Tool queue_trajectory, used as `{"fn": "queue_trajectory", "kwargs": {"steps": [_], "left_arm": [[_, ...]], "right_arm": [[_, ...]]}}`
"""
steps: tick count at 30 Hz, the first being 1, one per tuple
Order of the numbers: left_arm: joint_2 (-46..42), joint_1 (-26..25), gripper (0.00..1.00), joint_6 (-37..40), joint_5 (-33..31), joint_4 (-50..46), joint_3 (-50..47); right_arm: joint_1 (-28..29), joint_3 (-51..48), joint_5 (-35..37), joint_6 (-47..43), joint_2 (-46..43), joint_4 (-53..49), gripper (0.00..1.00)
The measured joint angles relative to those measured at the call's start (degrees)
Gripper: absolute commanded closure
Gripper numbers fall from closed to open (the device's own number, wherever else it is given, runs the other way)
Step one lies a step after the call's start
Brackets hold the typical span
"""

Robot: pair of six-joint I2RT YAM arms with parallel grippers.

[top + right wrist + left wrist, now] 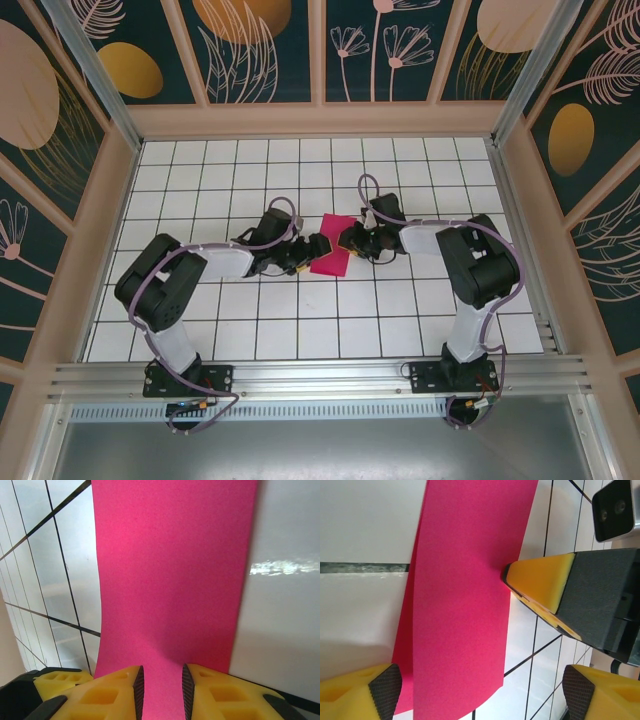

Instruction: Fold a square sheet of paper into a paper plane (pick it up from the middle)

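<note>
- Progress check: square sheet of paper (330, 256) reads as a strip, w/ a second layer peeking out along one long edge in the left wrist view, so prob folded in half once.
- It lies flat on the grid table (400, 310), right betw. the two grippers.
- No pointed nose on the paper, no angled corner folds, no wings. Early stage imo, most of the plane is left to do.
- left gripper (482, 692): jaws spread wide, one finger each side of the paper, gripping nothing.
- right gripper (160, 692): jaws down to a slim gap, tips at the paper's edge. Can't tell if it's pinching the paper or just pressing on it.
- Next up is prob sharpening that crease, then the corners.
</note>
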Motion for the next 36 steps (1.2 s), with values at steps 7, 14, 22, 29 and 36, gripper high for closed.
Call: {"fn": "queue_trajectory", "kwargs": {"steps": [7, 14, 22, 29, 36], "left_arm": [[0.4, -0.3, 0.45, -3.2, 1.4, 2.2, -0.1], [1.0, -0.3, 0.71, -5.8, 0.5, 4.4, -1.6], [1.4, -0.2, 0.95, -5.0, -2.9, 4.6, -2.9], [-0.3, 1.7, 0.96, -2.0, -5.5, 3.0, -4.7], [-5.6, 5.0, 0.96, 2.7, -8.1, -1.5, -6.1]], "right_arm": [[-0.2, -0.5, -0.7, 0.0, 0.0, 1.0, 0.71], [-0.2, -1.4, -0.7, 0.0, -1.2, 1.5, 0.69], [-0.5, -1.5, -0.7, -0.3, -7.8, 3.0, 0.66], [-0.2, -1.2, -0.6, -0.5, -8.4, 4.1, 0.68], [2.9, 1.7, -0.4, -0.9, -5.9, 4.1, 0.73]]}}
